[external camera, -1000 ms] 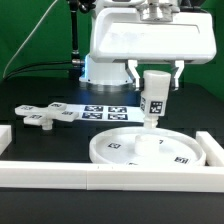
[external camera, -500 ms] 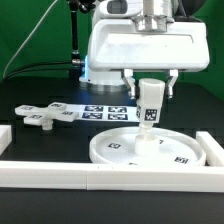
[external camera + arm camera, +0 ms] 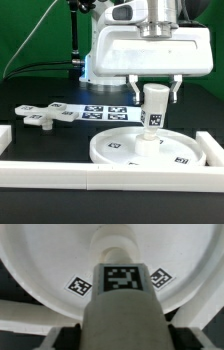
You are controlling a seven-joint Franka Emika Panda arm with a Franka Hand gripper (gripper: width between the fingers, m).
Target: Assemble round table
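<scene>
You had the post [image 3: 153, 111] leaning — its long axis off vertical — in line with the gripper [image 3: 153, 92], whose fingers clamped its top, its foot at the centre of the round disc [image 3: 118, 154].

I see my arm coming down from above in the exterior view, the wide white wrist housing filling the upper middle of the picture. My tool [image 3: 155, 92] hangs at a tilt under it, one finger [image 3: 134, 89] on the exterior view's left and the other on its right, both clamped against the upper end of the post [image 3: 154, 106]. In the wrist view the dark finger pads [image 3: 64, 335] flank the post [image 3: 122, 308] at its near end.
</scene>
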